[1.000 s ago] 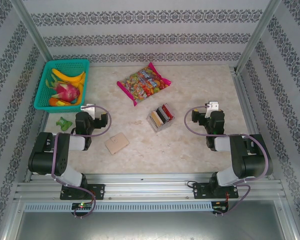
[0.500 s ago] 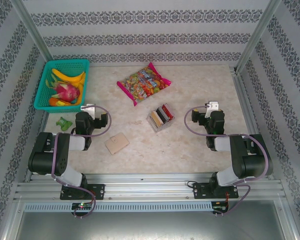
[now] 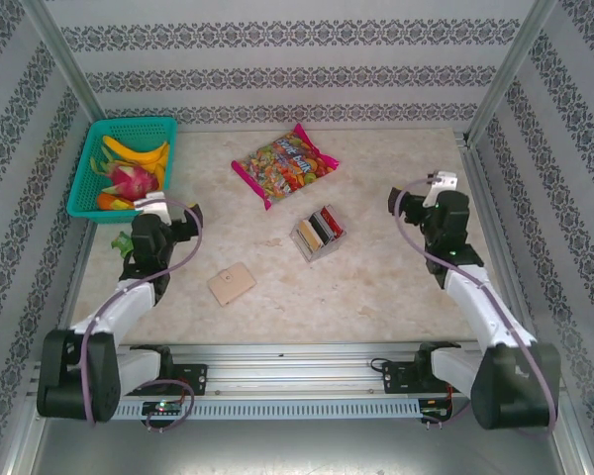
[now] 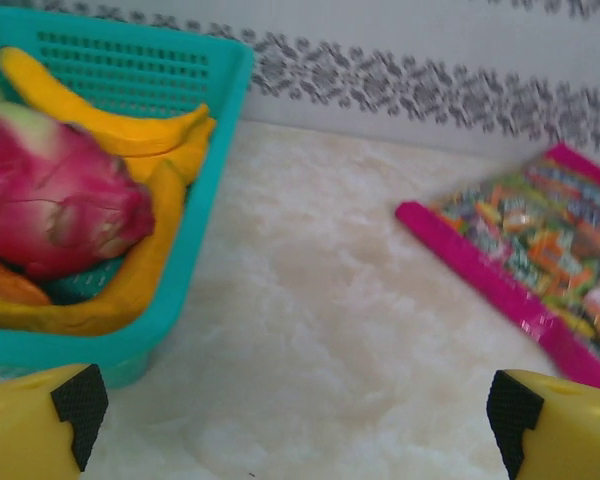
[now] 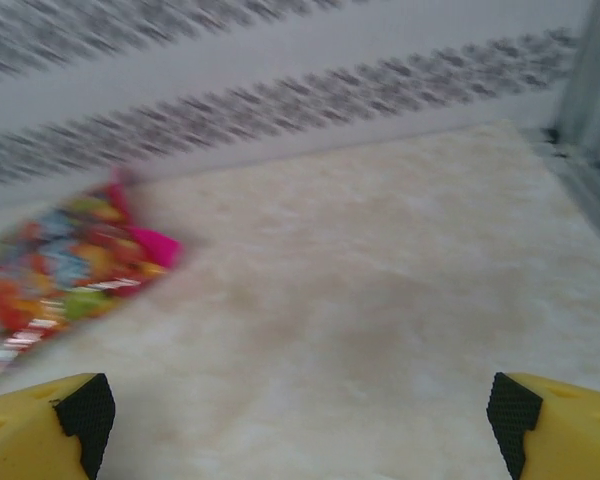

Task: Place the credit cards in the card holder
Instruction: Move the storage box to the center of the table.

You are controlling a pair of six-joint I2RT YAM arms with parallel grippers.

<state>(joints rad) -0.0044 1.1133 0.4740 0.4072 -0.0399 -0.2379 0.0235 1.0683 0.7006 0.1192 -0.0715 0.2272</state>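
The credit cards (image 3: pixel 320 228), one red and one dark among them, stand on edge in a clear rack at the table's middle. The card holder (image 3: pixel 232 283), a flat tan square, lies closed to the rack's near left. My left gripper (image 3: pixel 168 214) hovers left of the holder, near the basket; in the left wrist view this gripper (image 4: pixel 300 420) is open over bare table. My right gripper (image 3: pixel 422 198) is far right of the rack. In the right wrist view it (image 5: pixel 300 420) is open too, with nothing between its fingers.
A teal basket (image 3: pixel 84 178) of fruit sits at the far left, its wall (image 4: pixel 212 190) close ahead of the left gripper. A colourful candy bag (image 3: pixel 283 163) lies behind the rack. A small green object (image 3: pixel 123 242) lies by the left arm. Metal posts frame the table.
Both arms have lifted their grippers almost straight up. The left gripper is still near the basket, the right gripper still far to the right. The cards and the holder have not moved.
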